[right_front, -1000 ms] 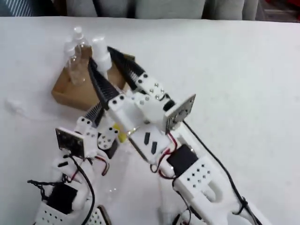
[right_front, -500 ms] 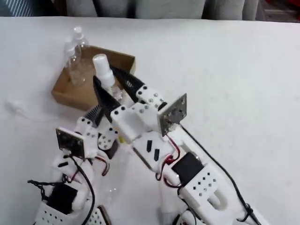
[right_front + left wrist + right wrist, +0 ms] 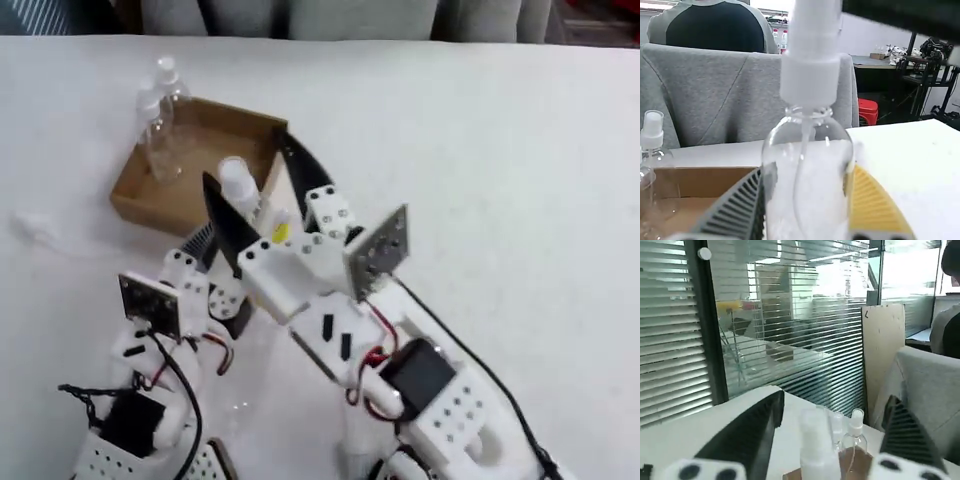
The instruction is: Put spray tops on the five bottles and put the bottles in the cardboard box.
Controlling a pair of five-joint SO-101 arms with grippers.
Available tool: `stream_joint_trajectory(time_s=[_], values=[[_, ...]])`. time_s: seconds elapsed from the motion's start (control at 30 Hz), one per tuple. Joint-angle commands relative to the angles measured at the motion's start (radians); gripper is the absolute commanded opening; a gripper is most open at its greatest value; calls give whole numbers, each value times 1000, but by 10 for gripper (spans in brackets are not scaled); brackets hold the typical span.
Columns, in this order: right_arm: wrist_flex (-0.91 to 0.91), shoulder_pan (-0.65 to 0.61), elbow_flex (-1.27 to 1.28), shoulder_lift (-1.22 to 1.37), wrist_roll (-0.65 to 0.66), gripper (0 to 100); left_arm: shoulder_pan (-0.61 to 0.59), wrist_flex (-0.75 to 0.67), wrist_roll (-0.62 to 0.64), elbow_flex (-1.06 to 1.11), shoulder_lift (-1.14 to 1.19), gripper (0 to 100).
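A clear bottle [image 3: 807, 165] stands upright between the grey and yellow fingers of my left gripper [image 3: 807, 207], which is shut on it. A white spray top [image 3: 810, 60] sits on its neck, its tube hanging inside. In the high view this bottle [image 3: 240, 187] is just in front of the cardboard box [image 3: 215, 125]. My right gripper [image 3: 248, 165] is open, one black finger on each side of the spray top [image 3: 815, 445], apart from it. Two capped bottles [image 3: 158, 125] stand in the box's far left corner.
My right arm [image 3: 330, 290] lies across the near middle of the table, over my left arm [image 3: 150, 310]. A small clear piece [image 3: 30, 225] lies on the table left of the box. Grey chairs stand behind the far table edge. The right half of the table is bare.
The spray top between my right gripper's black fingers has come down and nearer, onto the bottle in my left gripper. The black fingers have spread wider. My left arm has hardly moved.
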Motion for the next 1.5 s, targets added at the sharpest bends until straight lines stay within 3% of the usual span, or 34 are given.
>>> stream_joint_trajectory(time_s=[0.0, 0.1, 0.23, 0.3, 0.4, 0.6, 1.1, 1.33, 1.47], values=[[111, 1, -155, -27, -11, 284, 7, 2, 14, -5, -13, 22], [162, 1, -219, -25, -3, 221, 7, 2, 14, -5, -13, 22], [177, 33, -255, -24, -2, 0, 7, 2, 14, -5, -13, 22], [182, 51, -258, -12, -2, 50, 7, 2, 14, -5, -13, 22], [225, 53, -275, 2, -2, 14, 7, 2, 14, -5, -13, 22], [509, -47, -365, 65, -2, 16, 7, 2, 14, -5, -13, 22], [519, -18, -370, 168, -9, 16, 7, 2, 12, -2, -13, 22], [725, -25, -368, 21, -2, 16, 4, -8, 12, 15, -13, 22], [802, 77, -296, 10, -2, 16, -15, -28, 11, 12, -13, 22]])
